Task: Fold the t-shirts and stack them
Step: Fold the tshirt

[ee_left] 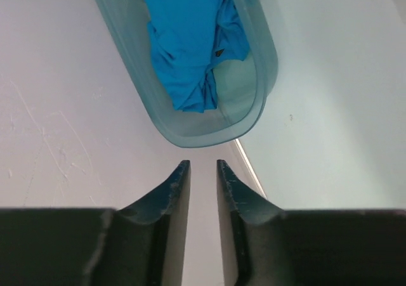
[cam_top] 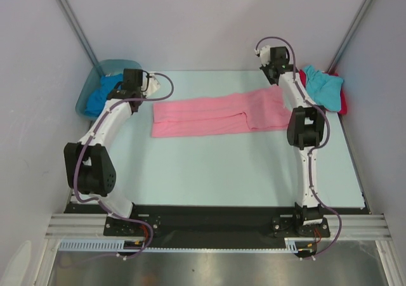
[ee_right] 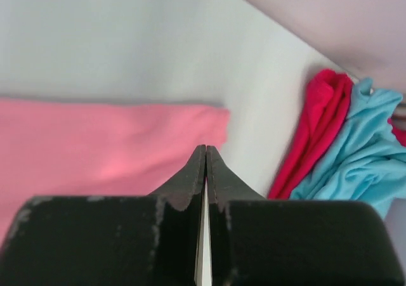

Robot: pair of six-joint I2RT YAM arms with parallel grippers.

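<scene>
Pink t-shirt (cam_top: pixel 216 115), top view: lies flat across the far half of the table (cam_top: pixel 209 172) as a long strip with its sides turned in and one end near each arm. Royal blue t-shirt (cam_top: pixel 100 97): bunched in the tub (cam_top: pixel 95 70), far left corner. Turquoise t-shirt (cam_top: pixel 325 86): heaped on the red t-shirt (cam_top: pixel 343 102), far right corner. Left arm (cam_top: pixel 104 124): bent outward, wrist beside the tub. Right arm (cam_top: pixel 304 121): stretched straight to the far edge, wrist past the strip's right end.

Left wrist view: left fingers (ee_left: pixel 174 194) stand a narrow gap apart with nothing between them. They point at the tub's near rim, the blue cloth beyond it.

Right wrist view: right fingers (ee_right: pixel 190 178) are pressed together and hold nothing that shows. Their tips are over the pink strip's end; contact with the cloth cannot be told. Red and turquoise cloth lie off to the right, clear of the pink.

Handling note, by judgement: the crosswise fold looks due.
- Part the right fingers and pinch the end through all its layers.
- Lift low and carry the end toward the other end.
- Match the edges before letting go.
- The left arm would do well to pin the far end, since soft cloth probably slides on this smooth table.
</scene>
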